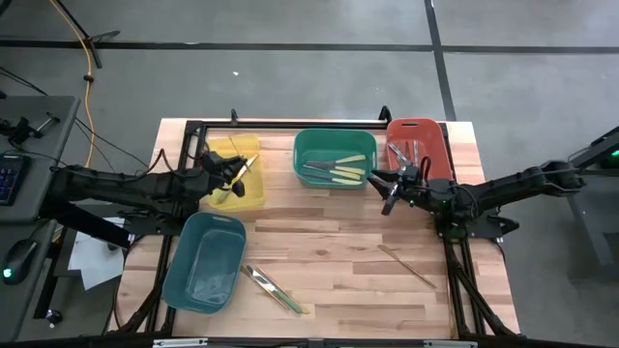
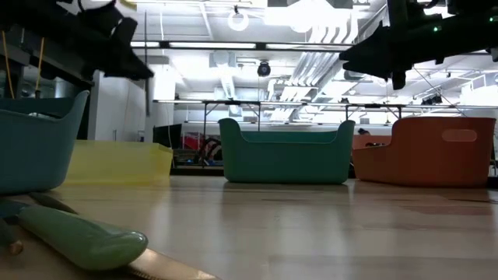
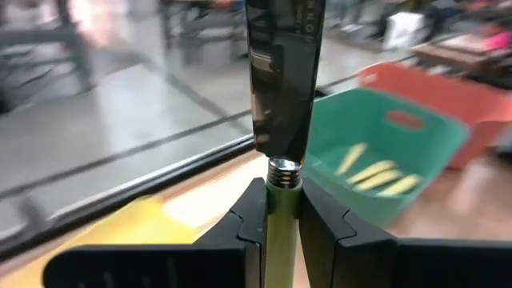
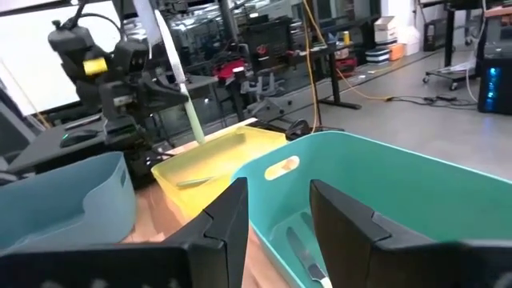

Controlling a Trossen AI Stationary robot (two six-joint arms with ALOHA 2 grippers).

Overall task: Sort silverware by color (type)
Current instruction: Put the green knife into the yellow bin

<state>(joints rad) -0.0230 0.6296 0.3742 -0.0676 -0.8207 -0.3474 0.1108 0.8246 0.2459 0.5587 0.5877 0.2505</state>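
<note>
A: Knife with pale yellow-green handle [image 3: 282, 216] and dark blade, pinched at the handle by the left tool [image 1: 235, 174], hanging over the yellow bin [image 1: 235, 184]. One more utensil lies inside that bin.

B: Others?

A: Yellow-handled utensils [image 1: 340, 170] in the green bin [image 1: 334, 141], silver ones [image 1: 406, 155] in the red bin [image 1: 418, 130]. Two green-handled pieces [image 1: 273, 288] lie side by side on the tabletop [image 1: 368, 271] beside the teal bin [image 1: 206, 261]; a thin wooden one [image 1: 406, 266] lies well to the right.

knife [image 3: 282, 88] blade tip cut off; yellow bin [image 3: 136, 228] blurred.
</note>
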